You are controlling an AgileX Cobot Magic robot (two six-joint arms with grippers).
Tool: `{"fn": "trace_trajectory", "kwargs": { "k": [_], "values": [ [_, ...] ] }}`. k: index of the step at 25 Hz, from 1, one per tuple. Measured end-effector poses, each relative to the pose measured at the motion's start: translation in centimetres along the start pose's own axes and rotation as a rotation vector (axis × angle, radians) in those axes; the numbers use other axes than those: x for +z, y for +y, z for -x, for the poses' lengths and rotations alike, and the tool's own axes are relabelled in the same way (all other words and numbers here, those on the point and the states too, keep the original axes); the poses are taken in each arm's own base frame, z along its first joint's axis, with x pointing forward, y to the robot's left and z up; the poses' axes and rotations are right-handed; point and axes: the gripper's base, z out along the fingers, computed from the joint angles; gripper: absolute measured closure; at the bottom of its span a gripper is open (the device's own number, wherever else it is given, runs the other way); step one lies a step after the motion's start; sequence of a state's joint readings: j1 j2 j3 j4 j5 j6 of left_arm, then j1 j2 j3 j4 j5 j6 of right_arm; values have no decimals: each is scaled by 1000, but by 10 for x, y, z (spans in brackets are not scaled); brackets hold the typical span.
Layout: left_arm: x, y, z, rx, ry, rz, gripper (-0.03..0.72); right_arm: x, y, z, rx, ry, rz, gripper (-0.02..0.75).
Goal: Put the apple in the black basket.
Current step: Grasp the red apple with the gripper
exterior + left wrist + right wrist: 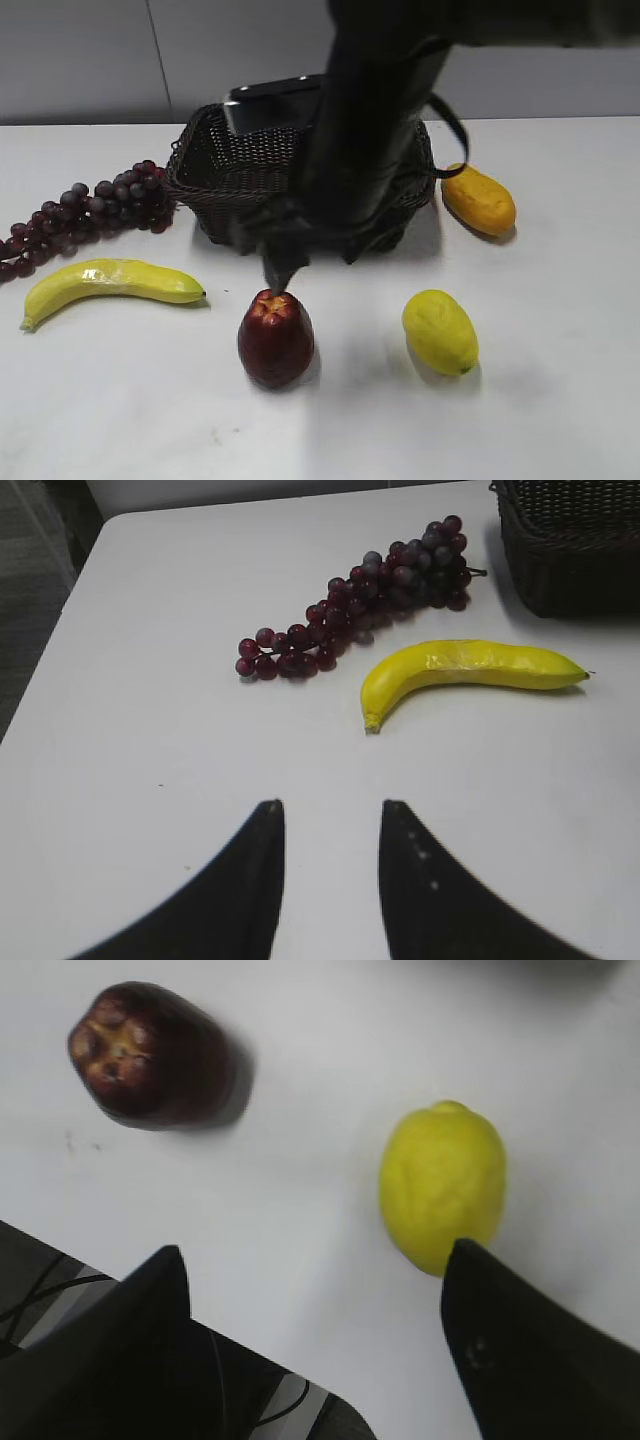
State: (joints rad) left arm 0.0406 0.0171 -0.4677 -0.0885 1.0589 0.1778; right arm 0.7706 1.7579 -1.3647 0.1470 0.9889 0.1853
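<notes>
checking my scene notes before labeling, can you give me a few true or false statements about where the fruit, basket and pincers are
1. The apple stands on the table, outside the black basket. True.
2. The right pincer is shut on the apple. False: it is open and empty, with the apple off to one side.
3. The banana lies inside the basket. False: it lies on the table in front of the grape bunch.
4. The left pincer is open over bare table. True.
5. The lemon touches the apple. False: there is a clear gap between them.
</notes>
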Motion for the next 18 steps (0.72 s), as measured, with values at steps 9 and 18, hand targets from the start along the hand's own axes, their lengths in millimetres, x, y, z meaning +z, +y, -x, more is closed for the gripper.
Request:
{"fn": "trace_trajectory", "kwargs": {
  "k": [9, 18],
  "values": [
    [0, 0, 0, 0, 0, 0, 451, 72, 47, 28, 33, 80, -14, 144],
    [0, 0, 0, 0, 0, 0, 451, 107, 41, 29, 28, 114, -61, 144]
  ]
}}
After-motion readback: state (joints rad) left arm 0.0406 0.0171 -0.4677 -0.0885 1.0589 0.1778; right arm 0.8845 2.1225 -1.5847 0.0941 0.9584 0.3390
